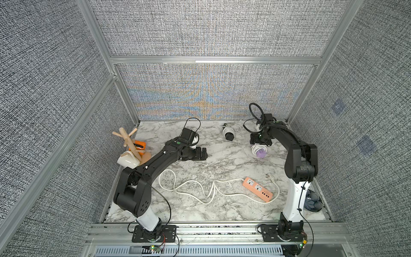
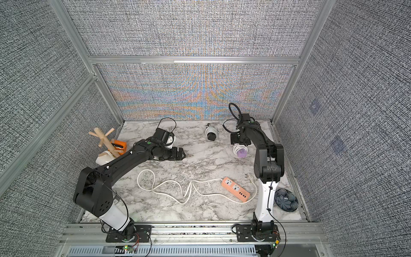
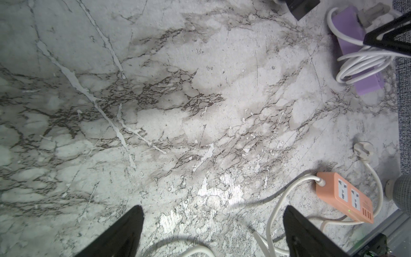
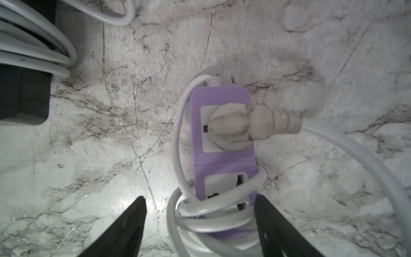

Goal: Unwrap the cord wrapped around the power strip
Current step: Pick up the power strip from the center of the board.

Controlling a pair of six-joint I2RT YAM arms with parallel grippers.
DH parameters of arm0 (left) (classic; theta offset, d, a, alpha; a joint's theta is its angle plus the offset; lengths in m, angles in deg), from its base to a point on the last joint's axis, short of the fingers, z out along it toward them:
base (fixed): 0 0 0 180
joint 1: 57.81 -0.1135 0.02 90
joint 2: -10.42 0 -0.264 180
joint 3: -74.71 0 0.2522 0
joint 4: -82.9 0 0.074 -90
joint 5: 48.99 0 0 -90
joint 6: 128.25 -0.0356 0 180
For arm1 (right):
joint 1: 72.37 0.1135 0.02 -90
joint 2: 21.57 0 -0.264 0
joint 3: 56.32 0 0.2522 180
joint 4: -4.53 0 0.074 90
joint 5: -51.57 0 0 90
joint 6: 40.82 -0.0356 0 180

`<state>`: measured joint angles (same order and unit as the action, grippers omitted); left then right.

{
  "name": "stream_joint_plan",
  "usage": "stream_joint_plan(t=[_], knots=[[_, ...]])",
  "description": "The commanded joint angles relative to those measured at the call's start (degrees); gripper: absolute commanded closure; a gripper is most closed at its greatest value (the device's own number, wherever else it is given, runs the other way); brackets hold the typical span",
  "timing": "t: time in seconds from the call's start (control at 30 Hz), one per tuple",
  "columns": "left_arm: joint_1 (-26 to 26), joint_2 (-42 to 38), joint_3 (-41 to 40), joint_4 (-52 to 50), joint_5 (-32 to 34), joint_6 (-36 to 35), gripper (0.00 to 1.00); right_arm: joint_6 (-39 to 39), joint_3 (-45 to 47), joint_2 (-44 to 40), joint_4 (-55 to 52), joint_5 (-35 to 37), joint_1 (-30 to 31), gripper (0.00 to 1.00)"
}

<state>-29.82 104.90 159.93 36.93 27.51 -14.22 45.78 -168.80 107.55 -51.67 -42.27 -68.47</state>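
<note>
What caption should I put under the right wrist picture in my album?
Open right gripper straddles a purple power strip wound in white cord, a white plug stuck in it.

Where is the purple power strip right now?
In both top views the purple power strip lies at the right rear of the table, directly beneath the right gripper, its white cord wound around it.

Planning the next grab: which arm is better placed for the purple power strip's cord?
Right. The right gripper hangs over the purple power strip, open fingers either side of the wrapped cord; the left gripper is over the table, apart from it.
</note>
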Motion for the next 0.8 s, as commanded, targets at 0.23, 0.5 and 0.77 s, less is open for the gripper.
stream_joint_plan(t=[0.23, 0.5, 0.77], knots=[[0.0, -0.1, -0.7, 0.8, 1.8, 1.0, 0.02, -2.4, 5.4, 0.8, 4.8, -7.6, 1.5, 0.06], [0.0, -0.8, -1.4, 1.4, 0.9, 1.2, 0.02, -4.4, 4.1, 1.2, 3.9, -9.1, 2.0, 0.07], [0.0, -2.0, -2.7, 1.8, 1.1, 1.0, 0.02, -7.2, 5.3, 0.9, 3.7, -9.6, 3.0, 0.08]])
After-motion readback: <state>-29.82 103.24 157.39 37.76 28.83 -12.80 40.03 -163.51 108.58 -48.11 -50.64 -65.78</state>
